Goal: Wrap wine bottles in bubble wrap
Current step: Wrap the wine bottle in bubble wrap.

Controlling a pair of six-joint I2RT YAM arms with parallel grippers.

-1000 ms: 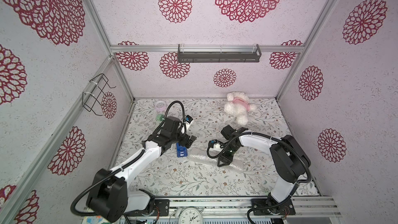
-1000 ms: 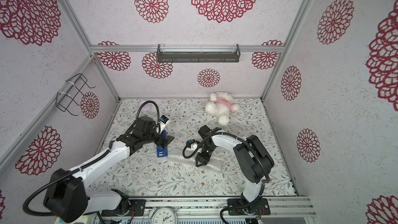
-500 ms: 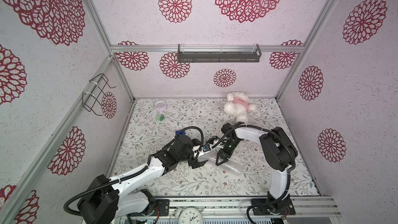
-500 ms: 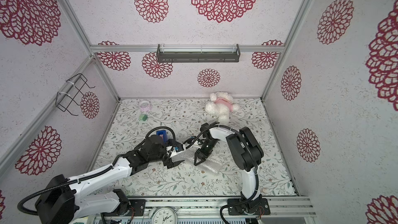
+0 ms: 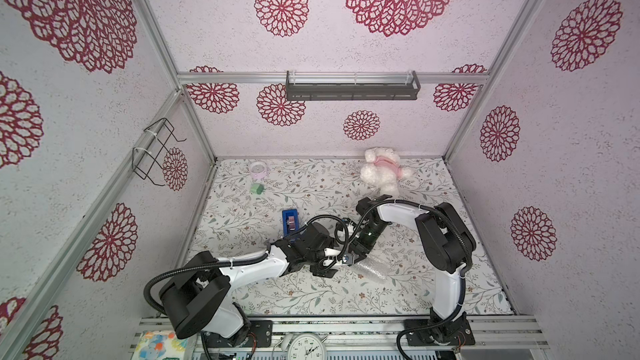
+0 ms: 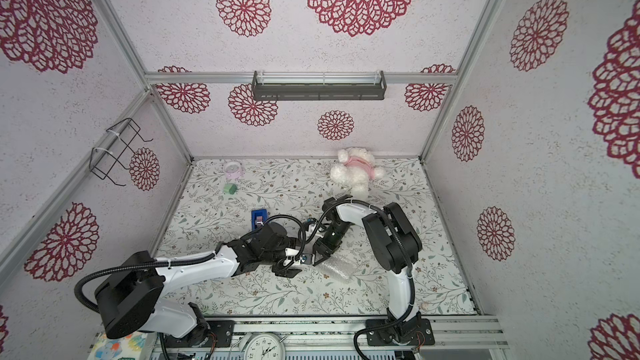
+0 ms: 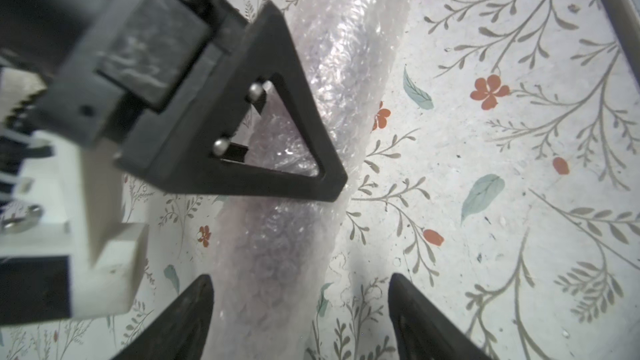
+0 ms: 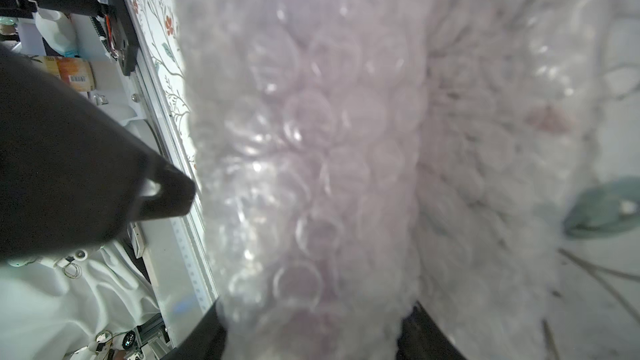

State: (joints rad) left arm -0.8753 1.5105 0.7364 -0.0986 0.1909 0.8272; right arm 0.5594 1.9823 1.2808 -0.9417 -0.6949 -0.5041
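bubble wrap (image 7: 341, 64) veils bottle (image 7: 270, 237), right end effector (image 8: 313, 309) grasping it, left end effector (image 7: 299, 277) released

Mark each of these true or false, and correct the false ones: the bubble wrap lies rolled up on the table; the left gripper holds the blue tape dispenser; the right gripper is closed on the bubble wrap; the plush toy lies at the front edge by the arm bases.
1. The bubble wrap lies rolled up on the table. True.
2. The left gripper holds the blue tape dispenser. False: the dispenser stands free on the table, and the left gripper's fingers are open.
3. The right gripper is closed on the bubble wrap. True.
4. The plush toy lies at the front edge by the arm bases. False: it lies at the back wall.
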